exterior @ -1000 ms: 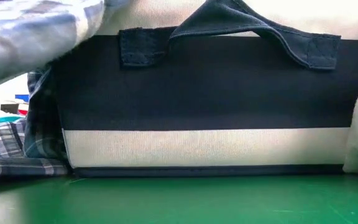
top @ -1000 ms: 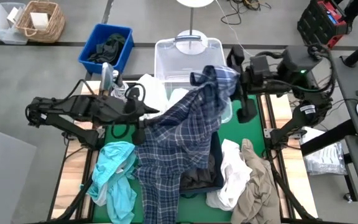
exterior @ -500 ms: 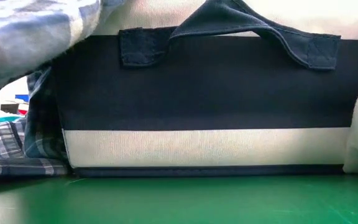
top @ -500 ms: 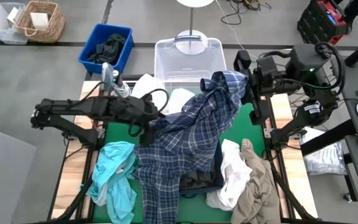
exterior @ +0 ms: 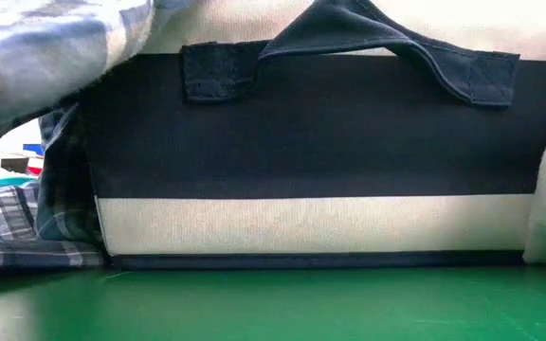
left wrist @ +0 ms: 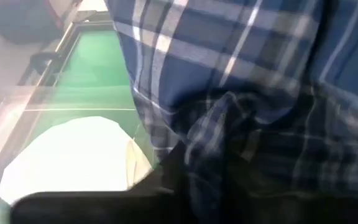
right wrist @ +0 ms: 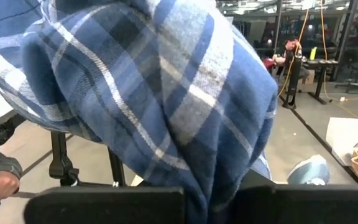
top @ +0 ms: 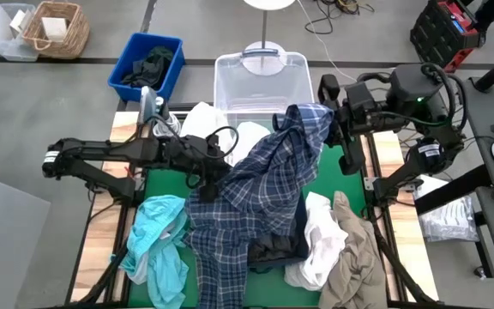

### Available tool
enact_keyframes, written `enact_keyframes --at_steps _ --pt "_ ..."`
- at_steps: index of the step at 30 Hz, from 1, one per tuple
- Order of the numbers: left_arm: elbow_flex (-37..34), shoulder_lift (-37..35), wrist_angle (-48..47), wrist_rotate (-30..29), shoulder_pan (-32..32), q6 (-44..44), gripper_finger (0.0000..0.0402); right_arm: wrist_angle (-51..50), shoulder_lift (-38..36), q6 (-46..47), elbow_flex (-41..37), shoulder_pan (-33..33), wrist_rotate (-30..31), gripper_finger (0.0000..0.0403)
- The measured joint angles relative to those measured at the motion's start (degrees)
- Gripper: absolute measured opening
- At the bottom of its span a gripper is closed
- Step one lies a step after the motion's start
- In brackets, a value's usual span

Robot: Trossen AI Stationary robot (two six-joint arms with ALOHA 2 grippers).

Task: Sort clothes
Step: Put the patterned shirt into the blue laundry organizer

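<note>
Overhead, two dark robot arms hold one navy-and-white plaid fabric shirt (top: 260, 184) stretched between them above a green table mat (top: 163, 183).

From left to right: a crumpled teal fabric garment (top: 157, 240) lies at the mat's near left corner. The left arm reaches level across the table, and its left gripper (top: 211, 163) is pinched on the plaid shirt's upper-left part. The shirt sags in a diagonal band, its lower part trailing over a black garment (top: 271, 249). Its upper end bunches in the right gripper (top: 331, 130), which is clamped on it beside a clear plastic bin (top: 260, 77). Held at two points, the shirt seems lifted to be spread or carried toward the bin. White garments (top: 320, 236) and a khaki beige garment (top: 354, 257) lie heaped at the near right.
</note>
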Motion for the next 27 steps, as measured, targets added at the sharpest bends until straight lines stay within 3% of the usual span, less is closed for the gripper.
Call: enact_keyframes --at_steps 7,17,23,27 --pt "5.82 -1.52 -2.92 0.72 -0.8 -1.43 0.0001 -6.84 -0.99 1.11 0.04 0.0 1.36 0.0009" --pt "29.01 -3.46 -7.59 0.24 -3.41 -0.48 0.0 -22.63 1.52 5.37 -0.02 0.47 2.6 0.0009" --pt "43.22 2.07 -6.85 -1.52 -5.78 2.84 0.0 -25.4 7.33 5.75 -0.17 0.66 2.59 0.0014" --pt "53.37 6.66 -8.39 -1.63 -6.16 5.02 0.0 -28.51 10.18 5.5 -0.17 0.9 1.93 0.0049"
